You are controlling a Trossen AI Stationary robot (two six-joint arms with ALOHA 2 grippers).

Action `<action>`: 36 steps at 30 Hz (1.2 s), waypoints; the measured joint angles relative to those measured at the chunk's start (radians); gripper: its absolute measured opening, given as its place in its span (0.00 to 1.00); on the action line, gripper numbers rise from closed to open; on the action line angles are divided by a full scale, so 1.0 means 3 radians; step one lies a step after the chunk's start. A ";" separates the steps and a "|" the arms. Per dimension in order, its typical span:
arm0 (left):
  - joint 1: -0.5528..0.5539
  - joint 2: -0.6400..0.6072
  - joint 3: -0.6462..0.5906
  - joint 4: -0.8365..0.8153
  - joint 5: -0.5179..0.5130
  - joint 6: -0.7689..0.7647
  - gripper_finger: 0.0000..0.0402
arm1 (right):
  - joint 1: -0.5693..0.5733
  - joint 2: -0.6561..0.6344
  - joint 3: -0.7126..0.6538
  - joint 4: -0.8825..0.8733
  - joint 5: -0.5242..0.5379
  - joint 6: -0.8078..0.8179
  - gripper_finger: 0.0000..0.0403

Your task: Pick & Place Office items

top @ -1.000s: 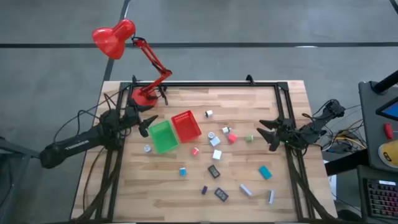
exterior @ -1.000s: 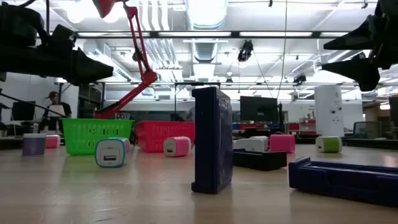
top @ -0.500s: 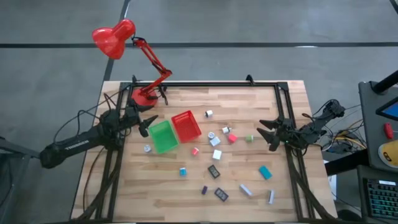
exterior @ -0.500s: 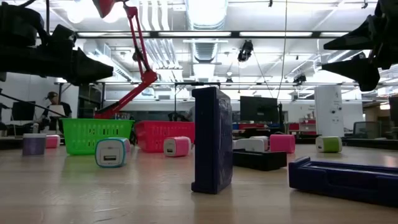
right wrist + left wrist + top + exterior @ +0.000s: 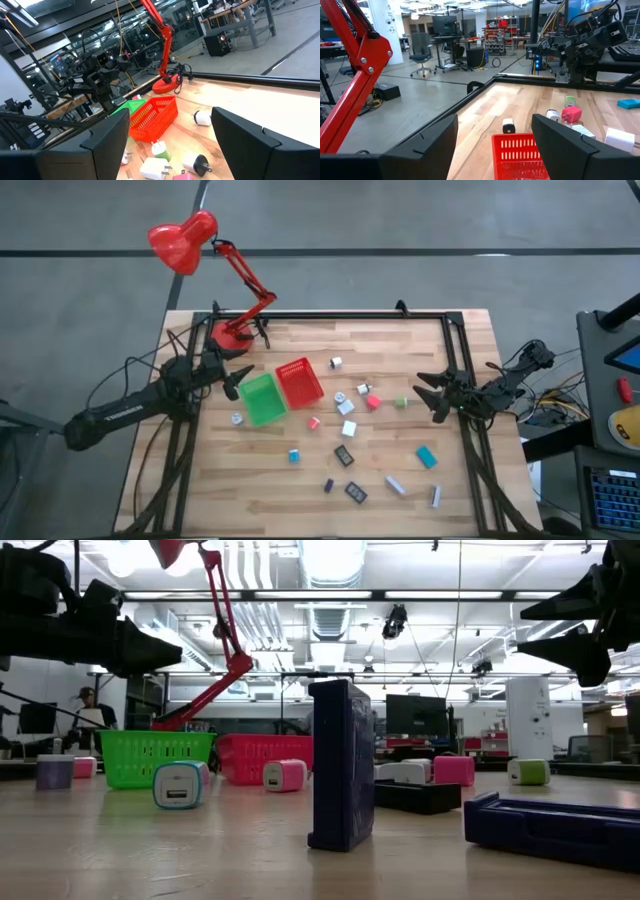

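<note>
The office items lie scattered on the wooden table (image 5: 420,340): small white (image 5: 337,363), red (image 5: 372,401), green (image 5: 401,402), blue (image 5: 295,455) and teal (image 5: 427,457) blocks, black pieces (image 5: 356,492) and grey sticks (image 5: 395,485). One dark piece (image 5: 342,765) stands upright on its edge. My left gripper (image 5: 233,376) hovers open at the table's left side, level, just left of the green bin (image 5: 262,398). My right gripper (image 5: 429,397) hovers open at the right side, level, pointing toward the items. Neither has anything between its fingers (image 5: 420,150) (image 5: 240,135).
A green bin and a red bin (image 5: 299,382) stand side by side left of centre. A red desk lamp (image 5: 232,332) has its base at the far left corner. A black frame (image 5: 330,317) runs along the table's edges. The near left part of the table holds few items.
</note>
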State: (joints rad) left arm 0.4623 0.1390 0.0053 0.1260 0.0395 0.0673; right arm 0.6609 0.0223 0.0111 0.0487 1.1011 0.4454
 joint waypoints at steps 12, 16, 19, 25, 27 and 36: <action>0.0000 0.0000 0.0000 -0.0001 0.0000 0.0000 0.64 | 0.0000 0.0000 0.0000 0.0000 0.0000 0.0000 0.69; 0.0000 0.0000 -0.0001 0.0000 0.0000 0.0000 0.64 | 0.0000 0.0000 0.0001 0.0002 -0.0001 0.0051 0.69; 0.0000 0.0000 0.0000 0.0000 0.0000 0.0000 0.64 | -0.0004 0.0000 0.0000 0.0129 -0.0010 0.0279 0.69; 0.0000 0.0000 0.0000 0.0000 0.0000 0.0000 0.64 | 0.0002 0.0056 0.0260 0.0228 -0.0636 -0.0495 0.69; 0.0000 0.0000 0.0000 0.0000 0.0000 0.0000 0.64 | -0.0001 0.0114 0.0440 0.0233 -0.0545 -0.0688 0.69; 0.0000 0.0000 0.0000 0.0000 0.0000 0.0000 0.64 | -0.0012 0.0795 0.1250 0.0169 -0.0432 -0.1388 0.69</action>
State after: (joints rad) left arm 0.4624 0.1390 0.0054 0.1260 0.0395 0.0673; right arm 0.6575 0.2607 0.3860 0.0994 0.9717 0.0289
